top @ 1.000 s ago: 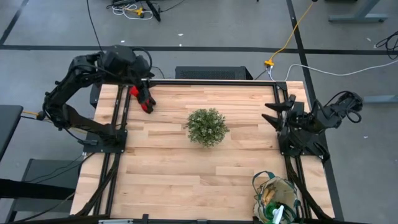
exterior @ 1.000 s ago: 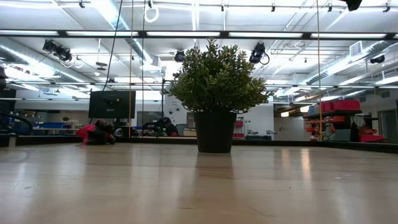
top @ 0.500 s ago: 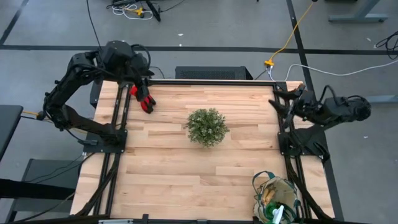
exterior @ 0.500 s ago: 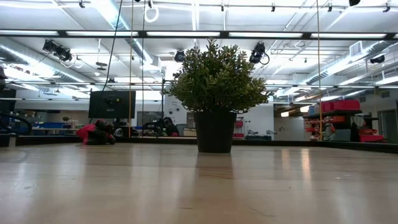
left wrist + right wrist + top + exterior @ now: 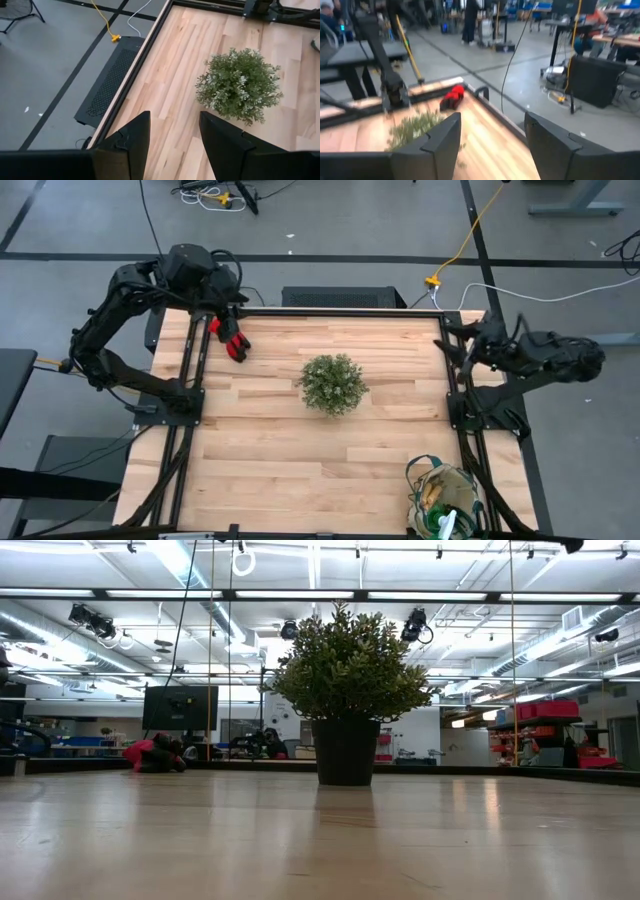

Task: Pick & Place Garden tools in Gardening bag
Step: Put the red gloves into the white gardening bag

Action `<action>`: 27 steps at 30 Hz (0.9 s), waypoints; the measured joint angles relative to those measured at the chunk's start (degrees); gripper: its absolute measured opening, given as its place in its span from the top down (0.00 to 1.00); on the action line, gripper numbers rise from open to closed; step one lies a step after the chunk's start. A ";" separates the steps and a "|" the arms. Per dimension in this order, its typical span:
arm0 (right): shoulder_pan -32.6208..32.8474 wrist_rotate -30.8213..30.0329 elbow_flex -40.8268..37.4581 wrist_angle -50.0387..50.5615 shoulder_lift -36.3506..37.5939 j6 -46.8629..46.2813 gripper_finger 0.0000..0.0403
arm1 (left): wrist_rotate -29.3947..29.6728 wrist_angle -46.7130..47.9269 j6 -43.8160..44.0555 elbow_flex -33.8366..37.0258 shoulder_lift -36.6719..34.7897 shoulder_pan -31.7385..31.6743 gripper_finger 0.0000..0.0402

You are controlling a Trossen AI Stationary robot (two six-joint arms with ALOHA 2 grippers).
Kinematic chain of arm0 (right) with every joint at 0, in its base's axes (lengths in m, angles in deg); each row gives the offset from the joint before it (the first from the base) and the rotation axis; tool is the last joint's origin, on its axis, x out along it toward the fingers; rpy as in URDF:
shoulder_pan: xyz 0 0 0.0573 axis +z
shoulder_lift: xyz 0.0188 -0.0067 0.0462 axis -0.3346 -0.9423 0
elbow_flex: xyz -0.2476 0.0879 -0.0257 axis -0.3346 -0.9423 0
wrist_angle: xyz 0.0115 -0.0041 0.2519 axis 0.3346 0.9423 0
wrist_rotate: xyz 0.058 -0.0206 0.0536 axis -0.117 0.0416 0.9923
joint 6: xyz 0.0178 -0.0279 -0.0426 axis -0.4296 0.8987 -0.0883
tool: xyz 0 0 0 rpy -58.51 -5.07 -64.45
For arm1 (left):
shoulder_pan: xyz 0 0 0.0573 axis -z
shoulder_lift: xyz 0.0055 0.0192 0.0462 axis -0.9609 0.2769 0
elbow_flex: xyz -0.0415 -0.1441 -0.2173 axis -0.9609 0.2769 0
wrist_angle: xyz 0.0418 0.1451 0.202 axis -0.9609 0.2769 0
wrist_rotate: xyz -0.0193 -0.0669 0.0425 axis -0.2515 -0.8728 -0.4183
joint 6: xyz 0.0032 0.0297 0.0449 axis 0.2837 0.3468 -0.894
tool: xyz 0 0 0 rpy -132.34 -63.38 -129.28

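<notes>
The plant (image 5: 333, 383) is sitting dead center blocking any straight path across the table (image 5: 280, 450), while bare wood all around it (front especially) is leaving passing room.

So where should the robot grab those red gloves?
Probably across the middle of the red gloves, coming straight down from above. They lie in a low bunched heap on the table at its far left corner, beside the frame rail, so a side approach looks cramped. The left gripper is open and high above the table.

Grey floor (image 5: 350, 240), ceiling striplights (image 5: 330, 595)
</notes>
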 joint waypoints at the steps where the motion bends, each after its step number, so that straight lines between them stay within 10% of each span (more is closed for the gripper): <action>1: -0.29 0.56 -0.02 1.13 -0.39 -0.77 0.45 | -0.23 0.01 0.01 0.30 0.00 0.00 0.56; 27: -21.55 35.85 -11.74 -17.33 -9.93 -4.57 0.45 | -3.97 1.32 -2.52 3.51 0.07 0.02 0.56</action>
